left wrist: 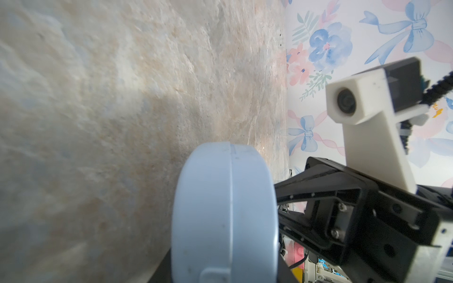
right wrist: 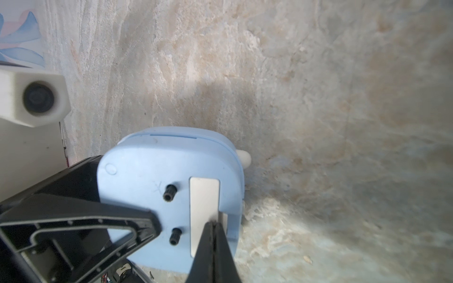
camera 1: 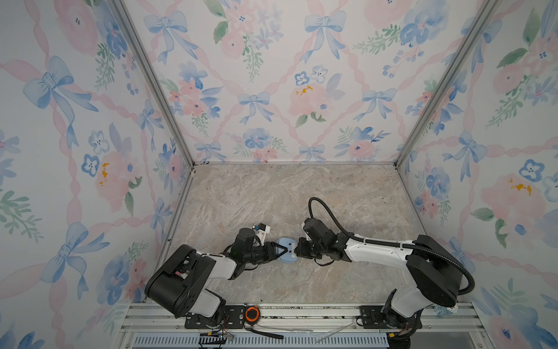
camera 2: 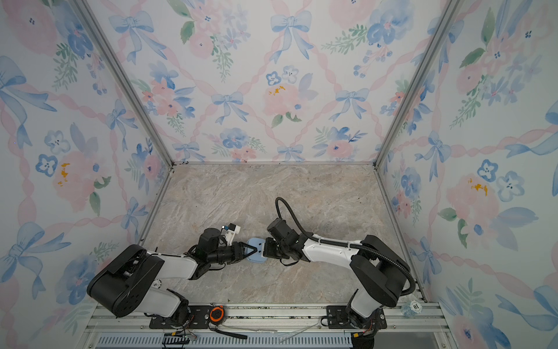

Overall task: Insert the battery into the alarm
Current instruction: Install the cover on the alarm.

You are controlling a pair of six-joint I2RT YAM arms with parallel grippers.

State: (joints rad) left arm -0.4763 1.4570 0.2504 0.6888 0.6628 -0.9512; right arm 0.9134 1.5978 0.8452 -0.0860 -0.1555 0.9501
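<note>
Your left claw (camera 1: 284, 250) grips the alarm (camera 1: 286, 241) across its thickness. One finger lies over the alarm's blue back and the other is hidden under it. The alarm hangs between your two claws, low over the counter (camera 1: 271, 196), with its back turned up and toward the right arm. You cannot tell whether the alarm's lower edge touches the counter. Your right claw (right wrist: 214, 226) is closed, fingers pressed together, and its tips touch the white panel (right wrist: 203, 196) on the alarm's back, at the panel's end nearest that claw. Two small black knobs (right wrist: 169, 192) stand on the alarm's back just beside the panel, between it and the left finger.
</note>
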